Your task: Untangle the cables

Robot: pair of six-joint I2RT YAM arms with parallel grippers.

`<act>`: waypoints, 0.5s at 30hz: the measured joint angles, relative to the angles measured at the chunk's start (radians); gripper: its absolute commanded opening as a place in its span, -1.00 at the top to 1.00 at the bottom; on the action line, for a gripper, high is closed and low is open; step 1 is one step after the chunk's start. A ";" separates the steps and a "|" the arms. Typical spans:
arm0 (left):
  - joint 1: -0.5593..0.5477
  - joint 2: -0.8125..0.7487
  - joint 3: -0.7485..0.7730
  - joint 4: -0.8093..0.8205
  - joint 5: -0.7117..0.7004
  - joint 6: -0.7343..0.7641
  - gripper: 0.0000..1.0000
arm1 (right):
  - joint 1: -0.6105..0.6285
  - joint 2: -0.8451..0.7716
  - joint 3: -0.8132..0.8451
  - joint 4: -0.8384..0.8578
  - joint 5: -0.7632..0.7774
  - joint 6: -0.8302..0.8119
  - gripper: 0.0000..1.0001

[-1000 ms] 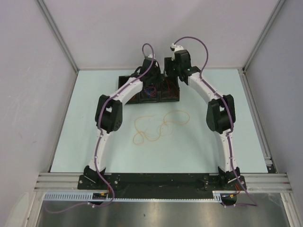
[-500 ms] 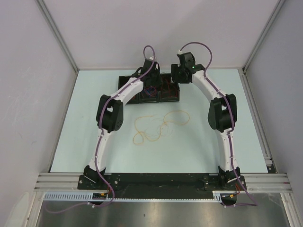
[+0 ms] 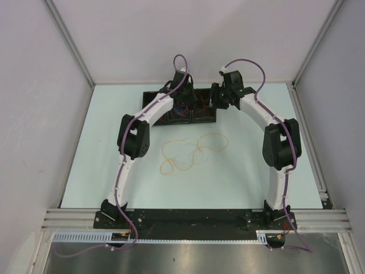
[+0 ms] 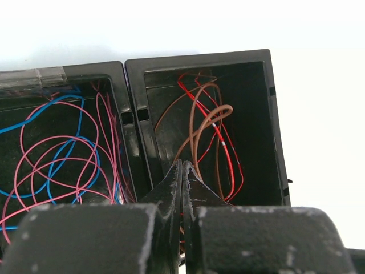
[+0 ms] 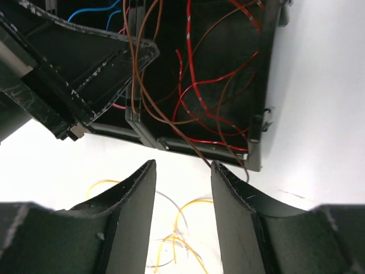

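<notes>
Swinging outward, the right arm [image 3: 279, 149] sits nearer the table's right side in the top view than it did a second ago. Its right gripper [image 3: 217, 101] still hangs at the black tray's right end. The left gripper [image 3: 181, 106] has not shifted and points down into the tray. The yellow cable [image 3: 188, 153] lies in the same loose loops on the table [image 3: 102, 148], well apart from the tray, so it looks already sorted out

From the left wrist, the left gripper [image 4: 182, 171] has its jaws pressed fully together over the right-hand compartment. There a brown cable [image 4: 199, 125] and a red cable [image 4: 225, 148] cross in loops. The brown one runs down toward the tips, but whether it is pinched there cannot be told. A blue cable [image 4: 63, 154] and a pink cable [image 4: 34, 154] curl together in the compartment to the left

From the right wrist, the right gripper [image 5: 182, 164] stands partly open with nothing between its fingers, over bare table just beside the tray wall. The brown cable spills over that wall close to one fingertip. The pull-back probably sets up a grab on that trailing end, and red and brown remain entangled
</notes>
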 measured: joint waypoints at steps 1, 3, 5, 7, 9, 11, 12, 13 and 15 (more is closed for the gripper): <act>0.000 0.001 0.000 0.000 0.000 0.000 0.99 | 0.000 0.000 -0.008 0.008 -0.008 0.006 0.11; 0.000 0.003 0.000 0.000 0.000 0.000 0.99 | 0.000 0.000 -0.022 0.022 -0.026 0.015 0.20; 0.000 0.003 0.000 0.002 0.000 0.000 0.99 | 0.000 0.001 -0.023 0.035 -0.037 0.021 0.28; 0.000 0.004 0.000 0.003 0.000 0.000 0.99 | 0.000 0.001 -0.023 0.051 -0.045 0.023 0.47; 0.000 0.004 0.000 0.004 0.000 0.000 0.99 | 0.000 0.003 -0.023 0.061 -0.049 0.025 0.66; 0.000 0.005 0.000 0.007 0.000 0.000 0.99 | 0.000 0.011 -0.023 0.076 -0.053 0.030 0.76; 0.000 0.006 0.000 0.011 0.000 0.000 0.99 | 0.000 0.016 -0.022 0.082 -0.054 0.031 0.79; 0.000 0.008 0.002 0.013 0.001 -0.001 0.99 | 0.000 0.025 -0.019 0.083 -0.055 0.032 0.84; 0.000 0.018 0.011 0.021 0.002 -0.002 1.00 | 0.000 0.047 -0.008 0.088 -0.059 0.032 0.87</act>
